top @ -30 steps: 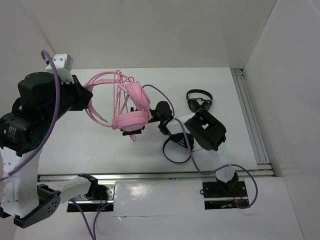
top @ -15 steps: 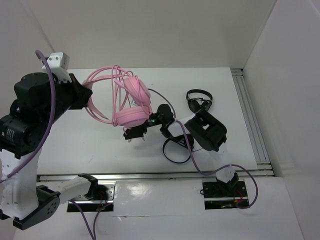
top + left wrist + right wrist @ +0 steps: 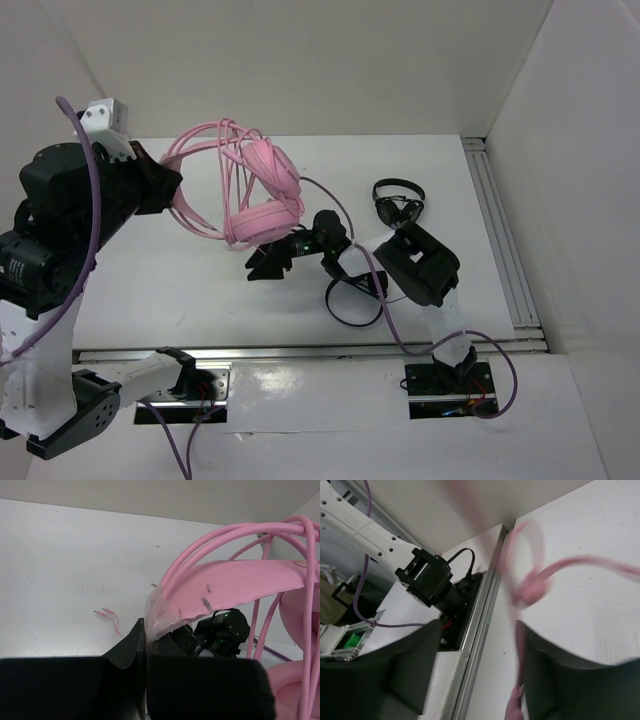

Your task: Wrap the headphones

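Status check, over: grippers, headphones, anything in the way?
Left gripper shut on headphones at headband, raised. Right gripper open beside them, cable running between its jaws. Black headset by right arm, second black headset beyond.

Pink headphones; black smaller headset; white table; blurred cable, probably pink too.

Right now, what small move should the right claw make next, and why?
Probably close the right claw on the cable. The claw is open, with the thin pink cable running through the gap, while the left claw pinches the headband and holds the headphones up. Without a grip, it likely cannot lead another loop around the band.
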`<state>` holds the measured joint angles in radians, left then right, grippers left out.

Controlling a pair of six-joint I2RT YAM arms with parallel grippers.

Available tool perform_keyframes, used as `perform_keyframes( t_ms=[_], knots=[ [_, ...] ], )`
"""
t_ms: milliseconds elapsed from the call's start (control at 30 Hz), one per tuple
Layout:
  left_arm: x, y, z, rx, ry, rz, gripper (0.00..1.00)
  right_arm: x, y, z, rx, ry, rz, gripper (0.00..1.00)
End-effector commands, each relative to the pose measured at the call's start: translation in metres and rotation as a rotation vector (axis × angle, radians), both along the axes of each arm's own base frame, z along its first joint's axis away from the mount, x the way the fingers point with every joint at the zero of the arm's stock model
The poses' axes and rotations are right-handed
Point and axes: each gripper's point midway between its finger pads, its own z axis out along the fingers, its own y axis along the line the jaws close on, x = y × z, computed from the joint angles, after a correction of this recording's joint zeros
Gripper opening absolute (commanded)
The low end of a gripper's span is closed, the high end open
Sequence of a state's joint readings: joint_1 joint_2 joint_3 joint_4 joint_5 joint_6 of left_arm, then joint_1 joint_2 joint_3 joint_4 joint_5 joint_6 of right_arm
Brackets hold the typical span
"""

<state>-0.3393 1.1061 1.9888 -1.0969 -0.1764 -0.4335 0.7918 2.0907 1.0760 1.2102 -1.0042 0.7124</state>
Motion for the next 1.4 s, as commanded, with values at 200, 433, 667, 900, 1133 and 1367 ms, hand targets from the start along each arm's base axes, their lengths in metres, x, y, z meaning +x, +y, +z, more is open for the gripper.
perform_keyframes(
  t_ms=[200, 433, 667, 900, 1133, 1367],
  knots=[
    [-0.004, -0.01, 0.063, -0.176, -0.194, -0.021, 0.0, 0.039, 0.016, 0.03, -0.01, -0.154, -0.261, 0.98],
    [-0.008, -0.006, 0.067, -0.169, -0.207, -0.014, 0.0, 0.103, -0.01, 0.04, -0.179, -0.299, -0.729, 0.99],
    [-0.004, -0.001, 0.068, -0.156, -0.212, 0.018, 0.0, 0.089, -0.053, 0.053, -0.227, -0.39, -0.823, 0.96],
    [-0.001, -0.005, 0.061, -0.161, -0.19, 0.007, 0.0, 0.06, -0.054, 0.053, -0.207, -0.429, -0.711, 0.57],
    [-0.009, -0.009, 0.072, -0.183, -0.206, -0.026, 0.0, 0.06, -0.044, 0.031, -0.233, -0.441, -0.612, 0.97],
    [-0.019, -0.019, 0.068, -0.213, -0.199, -0.091, 0.0, 0.062, -0.02, 0.024, -0.191, -0.37, -0.549, 0.83]
  ],
)
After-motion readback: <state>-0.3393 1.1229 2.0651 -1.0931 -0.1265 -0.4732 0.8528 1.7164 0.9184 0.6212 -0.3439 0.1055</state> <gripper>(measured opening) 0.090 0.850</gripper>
